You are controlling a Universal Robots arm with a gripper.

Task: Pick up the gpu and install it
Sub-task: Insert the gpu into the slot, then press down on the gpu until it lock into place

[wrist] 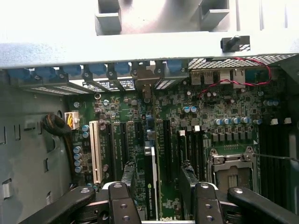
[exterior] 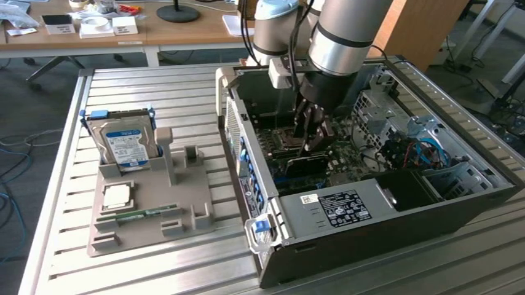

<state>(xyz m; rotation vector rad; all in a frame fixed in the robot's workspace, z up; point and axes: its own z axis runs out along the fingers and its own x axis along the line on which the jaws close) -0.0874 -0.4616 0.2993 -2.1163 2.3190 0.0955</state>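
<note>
Black fingers point(wrist: 127, 179) of our gripper point(wrist: 156, 186) straddle the gpu point(wrist: 150, 179) edge-on over the motherboard point(wrist: 224, 116) slots inside the open case point(exterior: 459, 203), while outside, the grey tray point(exterior: 135, 233) holds a hard drive point(exterior: 125, 141) and RAM stick point(exterior: 135, 215).

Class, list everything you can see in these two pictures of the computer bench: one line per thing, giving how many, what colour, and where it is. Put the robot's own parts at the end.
computer case: one, dark, open, on the slatted table at the exterior view's right
motherboard: one, green, inside the case
gpu: one, dark face, edge-on between the gripper fingers over the motherboard slots
empty CPU socket: one, silver, on the motherboard
parts holder: one, grey, on the table at the exterior view's left
hard drive: one, silver with blue-white label, upright in the holder
RAM stick: one, green, lying on the holder
CPU chip: one, pale, flat on the holder
arm: one, silver-grey, reaching into the case
gripper: one, black, part open around the gpu
</note>
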